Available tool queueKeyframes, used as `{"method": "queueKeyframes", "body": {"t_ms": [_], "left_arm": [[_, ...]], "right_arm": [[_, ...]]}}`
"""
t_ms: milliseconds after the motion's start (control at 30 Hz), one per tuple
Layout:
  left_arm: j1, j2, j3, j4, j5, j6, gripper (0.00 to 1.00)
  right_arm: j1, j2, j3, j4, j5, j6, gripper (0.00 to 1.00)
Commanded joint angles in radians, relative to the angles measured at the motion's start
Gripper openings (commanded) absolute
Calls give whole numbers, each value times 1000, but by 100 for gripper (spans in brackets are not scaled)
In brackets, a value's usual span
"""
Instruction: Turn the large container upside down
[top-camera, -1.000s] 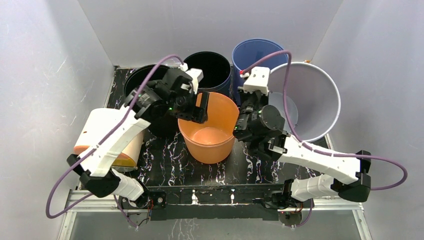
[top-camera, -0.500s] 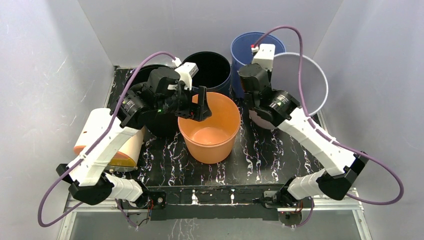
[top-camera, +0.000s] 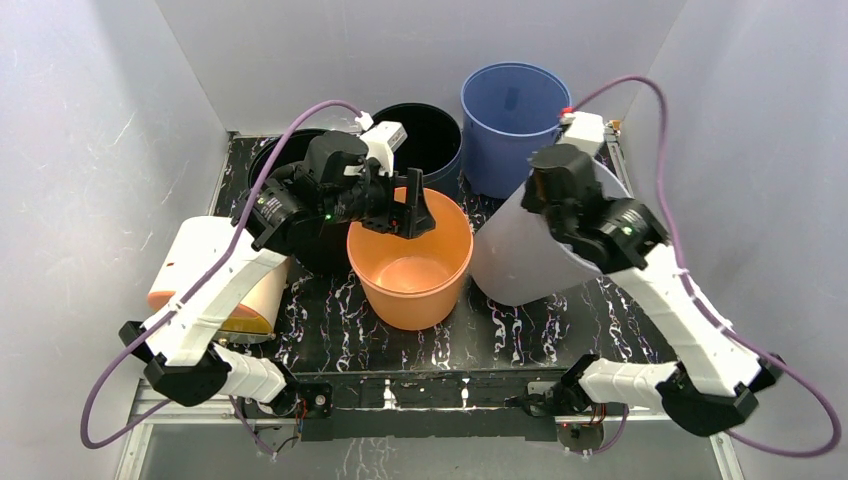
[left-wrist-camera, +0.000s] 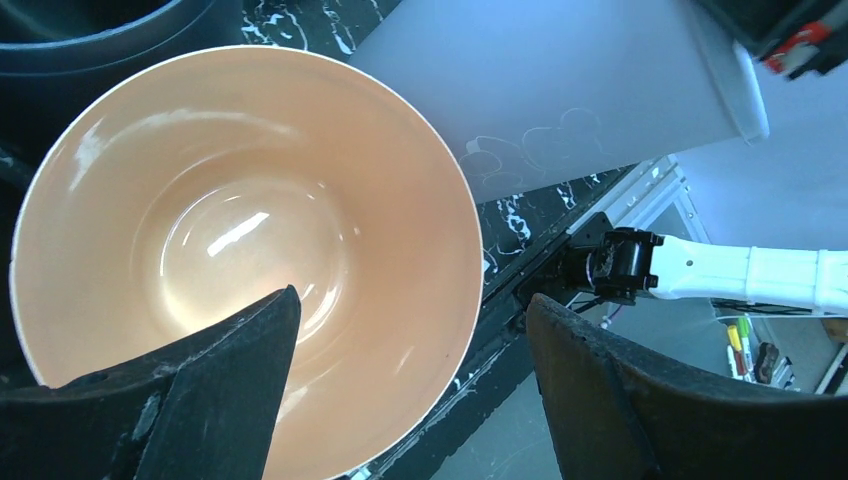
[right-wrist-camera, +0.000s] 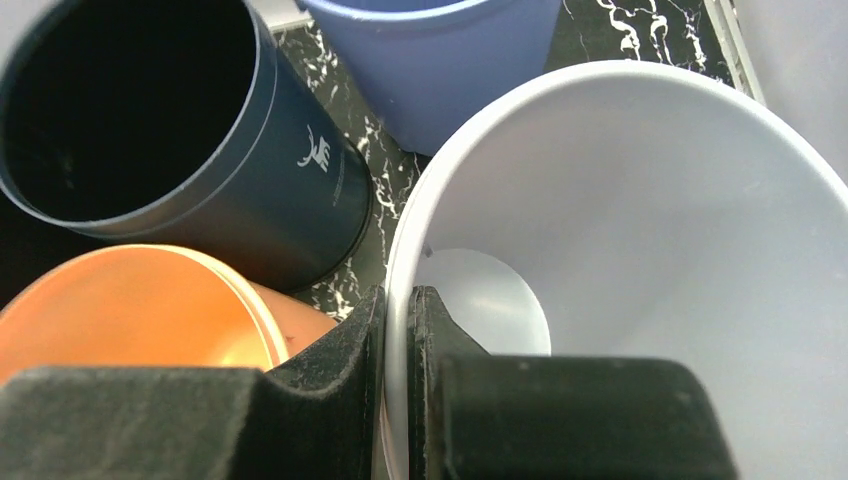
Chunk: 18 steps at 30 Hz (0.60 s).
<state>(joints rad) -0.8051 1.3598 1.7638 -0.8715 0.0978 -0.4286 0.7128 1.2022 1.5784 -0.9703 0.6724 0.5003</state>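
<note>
The large container is a white bucket, tipped over so its outer wall faces up in the top view and its mouth points right and away. Its base end lies beside the orange bucket. My right gripper is shut on its rim, one finger inside and one outside, as the right wrist view shows at the gripper and the container. My left gripper hangs open over the orange bucket's rim, holding nothing. The left wrist view shows that gripper, the orange bucket and the container.
A blue bucket stands at the back right and a dark navy can at the back middle. A black bucket sits behind my left arm. A cream and orange object lies at the left edge. Grey walls enclose the table.
My right arm has moved down and turned with the white container's rim, tipping it from mouth-up to its side. My left gripper has opened a little wider and shifted right over the orange bucket.
</note>
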Motion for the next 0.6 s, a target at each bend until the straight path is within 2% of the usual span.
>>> {"method": "queueKeyframes", "body": {"t_ms": [0,233,400,567], "left_arm": [[3,15,-23,87,80,-19,82],[3,119,3,210,216,-45,82],[3,207,88,259,273,-37,82],[2,292,107,324,320,-65,82]], "right_arm": [[-92,-127,-20,58,-113,77,0],[-167,-213,-112,67,-157,155,0],[-175,-259,-172,71,-173,221,0],[-177,-288,-212,114,-160,276,0]]}}
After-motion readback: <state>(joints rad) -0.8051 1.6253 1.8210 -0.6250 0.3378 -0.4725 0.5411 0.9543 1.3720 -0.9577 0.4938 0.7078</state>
